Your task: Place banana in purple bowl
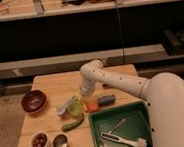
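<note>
The purple bowl (33, 101) stands at the table's left edge, and nothing shows inside it. A small pale grey-lavender piece lies in the cluster at the table's middle, against a yellow-green fruit (76, 109). My gripper (86, 97) hangs from the white arm straight down over the right side of this cluster. It is just right of the yellow-green fruit and well right of the bowl. Nothing shows in its hold.
An orange piece (92, 106) and a grey-blue object (107, 100) lie right of the gripper. A green cucumber (73, 124) lies in front. A white bowl of brown pieces (40, 141) and a metal cup (59, 142) stand front left. A green tray (140, 113) holds a brush (125, 140).
</note>
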You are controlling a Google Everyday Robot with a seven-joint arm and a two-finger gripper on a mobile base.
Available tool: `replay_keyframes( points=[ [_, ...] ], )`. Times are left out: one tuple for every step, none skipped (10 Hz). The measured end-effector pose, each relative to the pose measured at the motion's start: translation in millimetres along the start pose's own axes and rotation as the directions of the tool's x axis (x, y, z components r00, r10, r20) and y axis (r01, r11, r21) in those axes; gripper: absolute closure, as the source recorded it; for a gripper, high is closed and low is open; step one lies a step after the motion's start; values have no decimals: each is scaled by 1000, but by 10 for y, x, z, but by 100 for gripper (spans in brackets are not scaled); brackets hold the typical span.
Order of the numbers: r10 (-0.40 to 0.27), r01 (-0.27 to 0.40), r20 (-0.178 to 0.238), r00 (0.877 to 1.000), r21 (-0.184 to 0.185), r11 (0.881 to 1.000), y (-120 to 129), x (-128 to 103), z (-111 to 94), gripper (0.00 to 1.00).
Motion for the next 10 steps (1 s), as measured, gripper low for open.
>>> replay_keyframes(
  points=[
    [-5,5,5,1000,-5,1000,-15,-4,6,100],
    [-7,7,7,1000,-7,1000,-14,-11,-1,100],
    [-10,10,7,1000,-8,1000,-25,-20,-19,100],
    [-6,6,6,1000,-15,1000,-3,-48,-92,100],
    [-2,2,-4,1000,-20,1000,-2,-46,-183,100],
    [-2,1,-17,1000,-58,998,-45,-40,-435,100],
    [-7,5,-27,1000,-91,996,-97,-18,-581,100],
    [-14,9,-44,999,-112,994,-144,26,-727,100],
    [-22,14,-62,998,-126,992,-163,77,-888,100],
    [-41,31,-83,996,-111,993,-204,147,-975,100]
  ],
)
